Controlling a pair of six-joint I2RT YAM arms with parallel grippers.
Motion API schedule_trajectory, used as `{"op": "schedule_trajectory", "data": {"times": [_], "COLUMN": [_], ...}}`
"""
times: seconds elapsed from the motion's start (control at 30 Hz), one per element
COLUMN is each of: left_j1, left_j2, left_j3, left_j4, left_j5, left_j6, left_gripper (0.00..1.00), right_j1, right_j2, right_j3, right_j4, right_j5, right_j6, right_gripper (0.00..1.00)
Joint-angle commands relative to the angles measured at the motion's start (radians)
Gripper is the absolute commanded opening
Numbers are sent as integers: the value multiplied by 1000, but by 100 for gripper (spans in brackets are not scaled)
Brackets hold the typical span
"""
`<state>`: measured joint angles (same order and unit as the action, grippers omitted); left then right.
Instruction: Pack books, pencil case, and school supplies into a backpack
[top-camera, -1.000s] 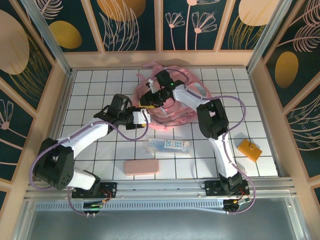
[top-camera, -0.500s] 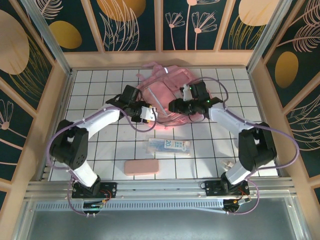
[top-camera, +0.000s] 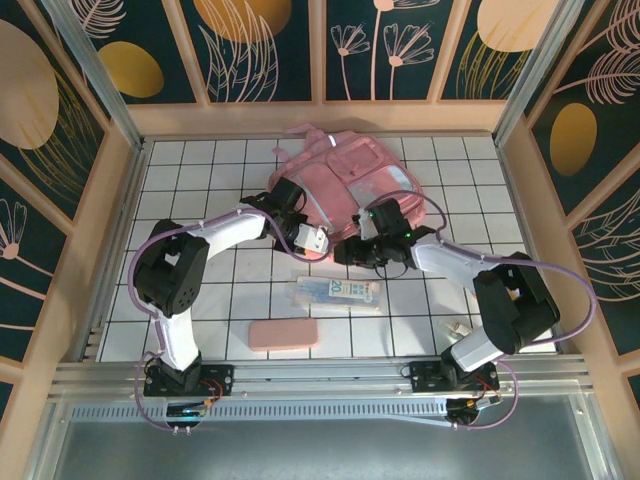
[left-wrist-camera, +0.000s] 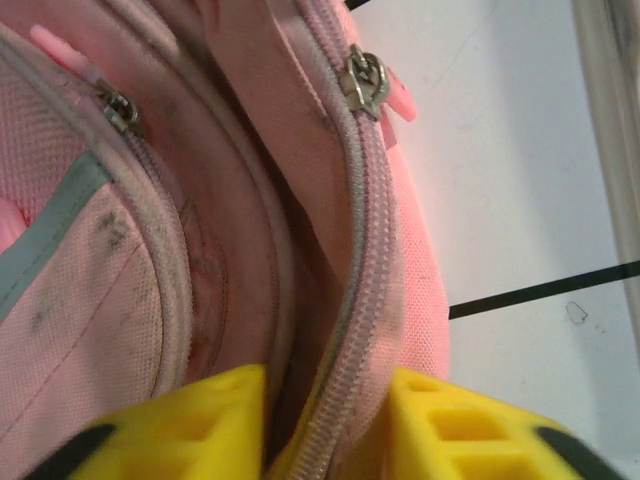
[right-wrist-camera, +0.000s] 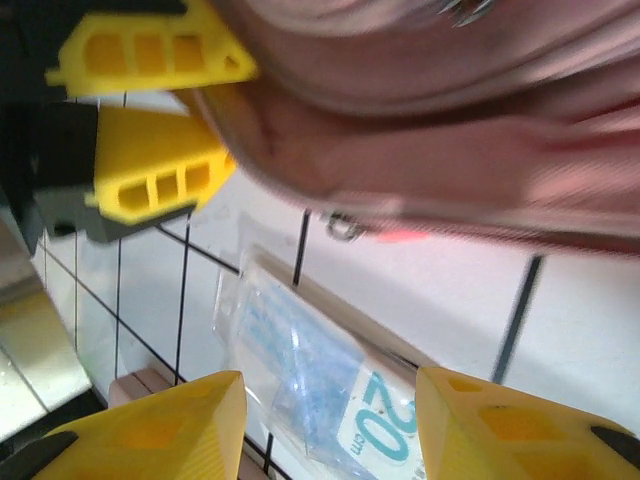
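Lying lengthwise left-right by the table (top-camera: 215, 310) near edge: pencil case (top-camera: 284, 334) | left gripper (left-wrist-camera: 325, 400) seemingly clamped on backpack (top-camera: 365, 180) zipper edge, backpack far-centre | packet (top-camera: 338, 292) lengthwise left-right, "20" end rightward | right gripper (right-wrist-camera: 330, 420) spread, empty, above packet

Your right wrist view blurs the backpack (right-wrist-camera: 450, 150) and cuts it at the top edge, and the school supplies packet (right-wrist-camera: 310, 385) runs off the bottom edge. In your left wrist view the bottom edge cuts the left gripper (left-wrist-camera: 325, 425), so its hold on the backpack cannot be judged.
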<state>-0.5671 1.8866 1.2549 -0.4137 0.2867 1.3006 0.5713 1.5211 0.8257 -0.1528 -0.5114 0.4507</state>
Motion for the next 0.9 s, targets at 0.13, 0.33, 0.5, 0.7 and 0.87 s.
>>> {"op": "schedule_trajectory", "data": {"times": [0.13, 0.33, 0.5, 0.7, 0.87], "left_j1": [-5, -5, -5, -4, -5], "left_j2": [-3, -94, -147, -143, -139], "left_j3": [-38, -53, -69, -74, -78], "left_j4": [82, 111, 119, 116, 115], "left_j5": [-11, 109, 165, 202, 198], "left_j6": [-20, -76, -82, -85, -88], "left_gripper": [0, 0, 0, 0, 0], "right_j1": [36, 6, -4, -15, -18], "right_j2": [9, 31, 85, 105, 87], "right_j3": [-92, -171, -137, -143, -160], "right_j4": [269, 453, 455, 543, 568], "right_j5": [91, 93, 67, -45, -124], "right_j6": [-136, -195, -208, -202, -206], "right_gripper": [48, 49, 51, 46, 37]}}
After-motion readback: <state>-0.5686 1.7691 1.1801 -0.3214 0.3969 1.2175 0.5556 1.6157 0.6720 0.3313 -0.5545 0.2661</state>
